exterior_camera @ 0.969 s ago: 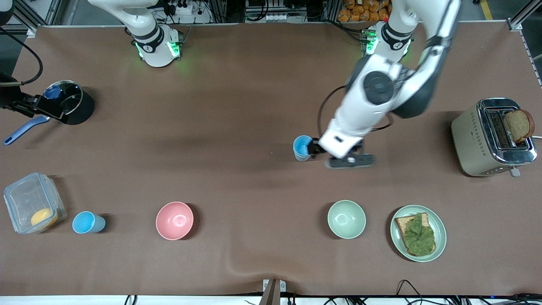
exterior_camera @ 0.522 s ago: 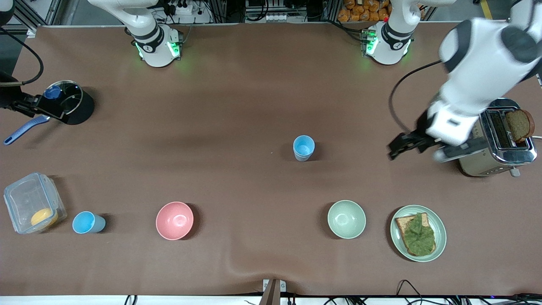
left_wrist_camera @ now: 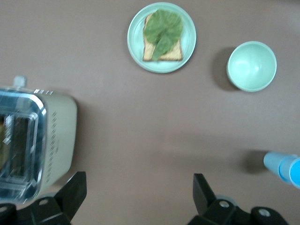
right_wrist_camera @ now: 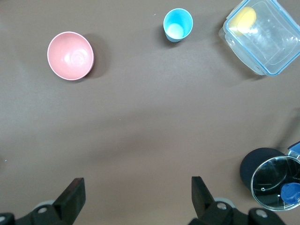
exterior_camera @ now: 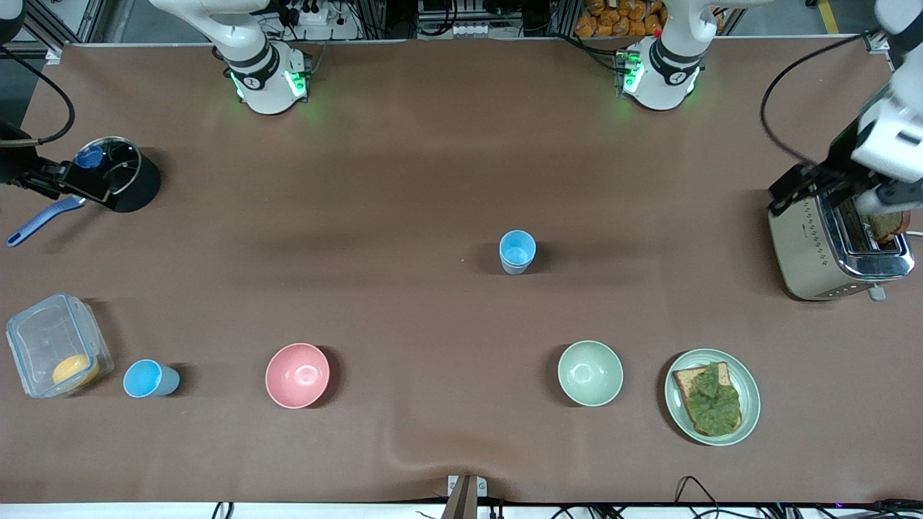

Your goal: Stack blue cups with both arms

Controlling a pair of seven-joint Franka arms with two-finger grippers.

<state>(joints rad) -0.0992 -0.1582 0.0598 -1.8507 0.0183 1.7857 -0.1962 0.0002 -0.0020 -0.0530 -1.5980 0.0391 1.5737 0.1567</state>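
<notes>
A pink bowl, pale green bowl, toast plate, toaster and lidded pot sit apart.

Matt brown cloth on table, shiny metal toaster, clear plastic box, glossy bowls.

Item count on the surface:

- Blue cups: three. Two nested cups stand near the middle, well apart from the left hand; the other cup stands near the right arm's end.
- Bowls: two. One pink bowl, one pale green bowl.
- Plates: one plate, carrying one slice of bread with greens.
- Toasters: one toaster, under the left hand, with one bread slice in its slot.
- Clear plastic containers: one container.
- Black pots: one pot, with one glass lid.
- Blue-handled utensils: only the pot.
- Hands: two; the right hand is high over the right arm's end.
</notes>
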